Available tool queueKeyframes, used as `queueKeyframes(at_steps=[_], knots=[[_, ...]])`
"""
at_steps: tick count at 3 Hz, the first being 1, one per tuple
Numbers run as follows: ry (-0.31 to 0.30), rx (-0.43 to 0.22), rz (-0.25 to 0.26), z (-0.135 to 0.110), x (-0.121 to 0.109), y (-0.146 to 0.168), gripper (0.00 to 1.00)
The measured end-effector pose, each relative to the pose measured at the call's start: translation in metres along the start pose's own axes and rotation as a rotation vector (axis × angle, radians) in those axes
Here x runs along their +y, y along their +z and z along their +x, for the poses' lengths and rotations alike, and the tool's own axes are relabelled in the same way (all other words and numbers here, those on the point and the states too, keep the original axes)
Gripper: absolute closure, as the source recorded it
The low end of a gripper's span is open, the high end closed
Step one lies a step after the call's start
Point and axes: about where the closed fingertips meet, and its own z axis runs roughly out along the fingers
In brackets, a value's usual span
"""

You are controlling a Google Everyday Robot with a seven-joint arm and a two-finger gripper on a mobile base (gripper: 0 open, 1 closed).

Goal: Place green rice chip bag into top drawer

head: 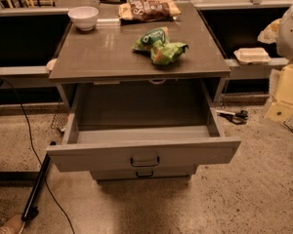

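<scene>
The green rice chip bag (158, 45) lies crumpled on the grey cabinet top (102, 57), right of centre. The top drawer (141, 155) is pulled wide open below it, and its inside (141, 108) holds nothing I can see. Its dark bracket handle (145, 162) faces me. The narrower lower drawer (144, 173) is shut beneath it. My open gripper is in view beside a white rounded body (290, 28), possibly part of my arm, at the right edge.
A brown and tan snack bag (149, 9) lies at the back of the top, and a white bowl (83, 17) stands at the back left. A black cable (24, 130) and a pole (36, 186) lie on the floor at left. Scissors (234, 116) lie at right.
</scene>
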Motion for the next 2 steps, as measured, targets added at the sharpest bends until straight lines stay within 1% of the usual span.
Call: queueKeyframes(at_steps=[1, 2], knots=[[0.002, -0.006, 0.006, -0.001, -0.001, 0.000, 0.00], [0.038, -0.045, 0.001, -0.012, -0.023, 0.017, 0.00]])
